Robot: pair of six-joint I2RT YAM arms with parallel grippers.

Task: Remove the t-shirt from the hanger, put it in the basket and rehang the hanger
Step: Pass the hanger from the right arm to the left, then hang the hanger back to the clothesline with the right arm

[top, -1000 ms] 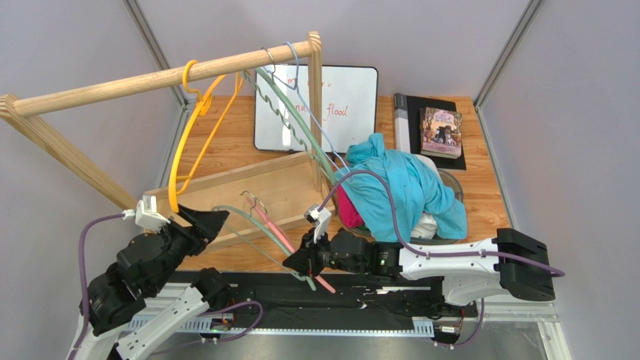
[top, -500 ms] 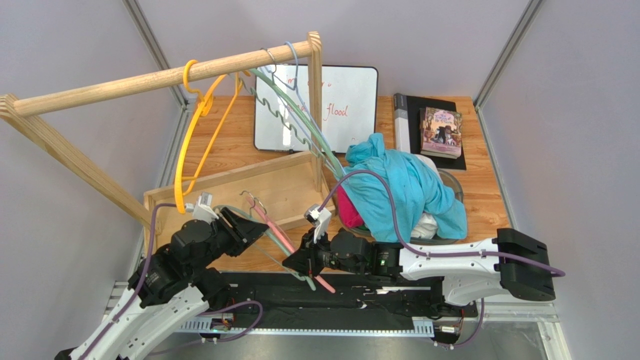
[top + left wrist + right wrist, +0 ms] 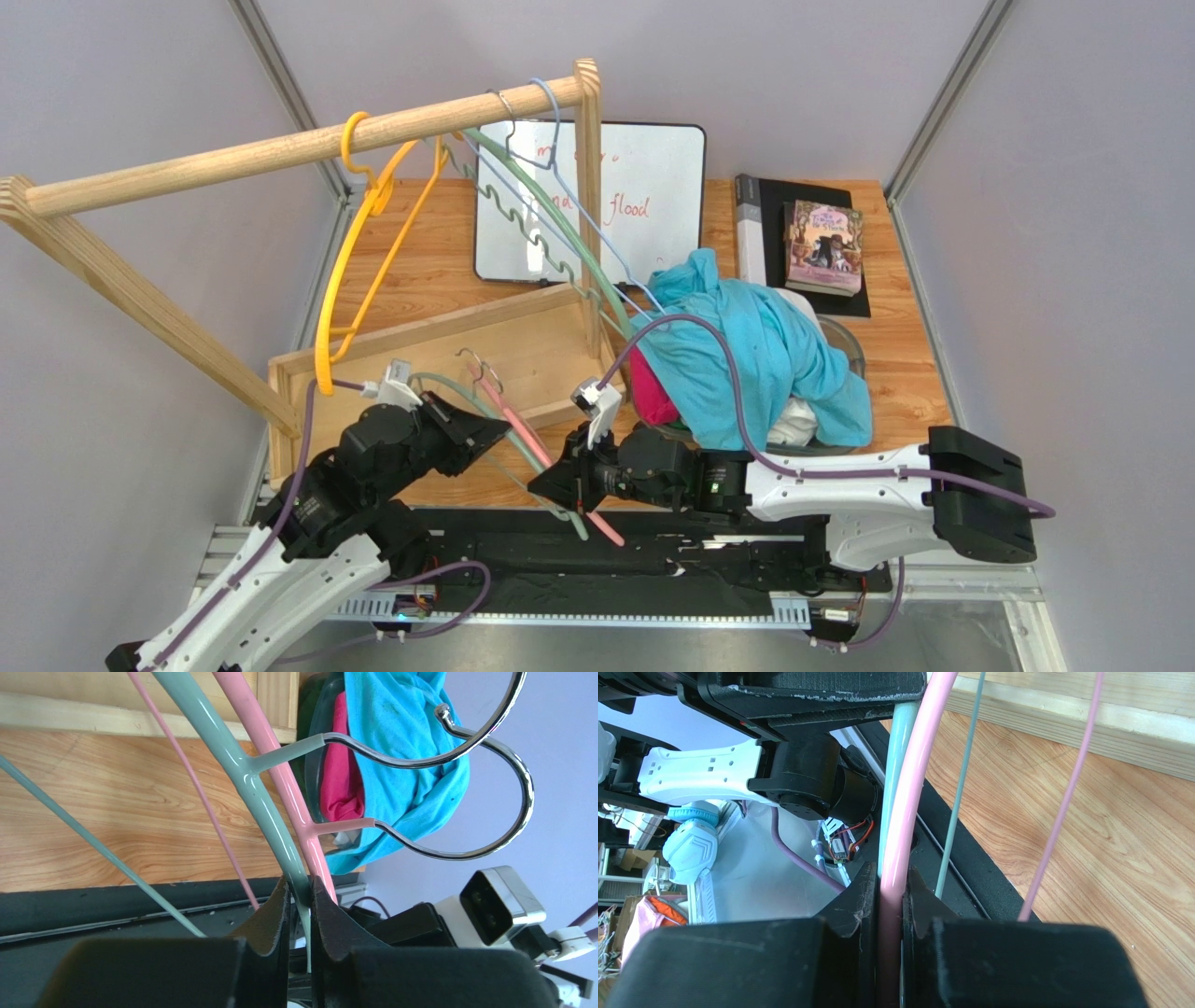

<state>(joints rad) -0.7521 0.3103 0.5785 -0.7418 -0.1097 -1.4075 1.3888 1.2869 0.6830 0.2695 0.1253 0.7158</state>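
Two bare hangers are held up side by side over the table's near edge. The green hanger has my left gripper shut on its arm just below the hook; in the top view that gripper sits left of the pair. My right gripper is shut on the pink hanger, seen from above at the pair's lower end. A teal t-shirt lies heaped to the right over a pink garment, on no hanger.
A wooden rack spans the left, with a yellow hanger and several thin hangers on its rail. A whiteboard and a book lie at the back. A black strip edges the table.
My left arm swung right from beside the rack base to the hangers, and its open jaws closed on the green hanger. The right gripper held still on the pink hanger.
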